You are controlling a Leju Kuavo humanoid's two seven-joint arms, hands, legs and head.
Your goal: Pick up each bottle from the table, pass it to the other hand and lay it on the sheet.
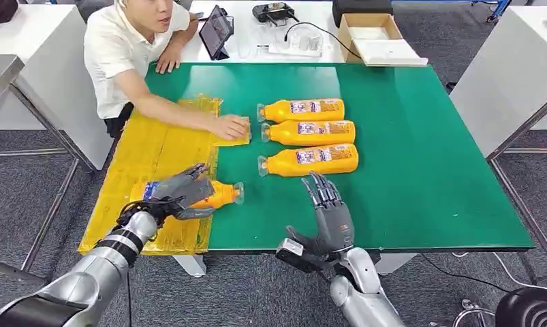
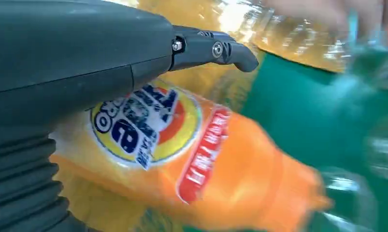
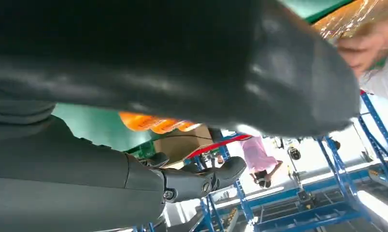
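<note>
The left hand [image 1: 182,193] grasps an orange juice bottle [image 1: 219,195], its fingers wrapped over the labelled body. That bottle lies on its side across the near right edge of the yellow plastic sheet [image 1: 154,153], its clear cap end poking off the sheet onto the green mat [image 1: 420,157]. In the left wrist view the same bottle [image 2: 221,174] shows its round blue and yellow label under the grey thumb [image 2: 211,50].

The right hand [image 1: 328,214] is released, holding nothing, fingers straight and spread, raised over the near part of the green mat to the right of the sheet. Its fingertips point toward the nearest of three more orange bottles.

Those three bottles [image 1: 309,131] lie side by side on the mat just beyond the right hand, caps toward the sheet, labels up.

On the far side of the sheet a person in a white shirt [image 1: 120,48] leans in, one hand [image 1: 228,127] pressed flat on the sheet's far right corner. Beyond the mat are a tablet [image 1: 216,30] and an open cardboard box [image 1: 369,30].
</note>
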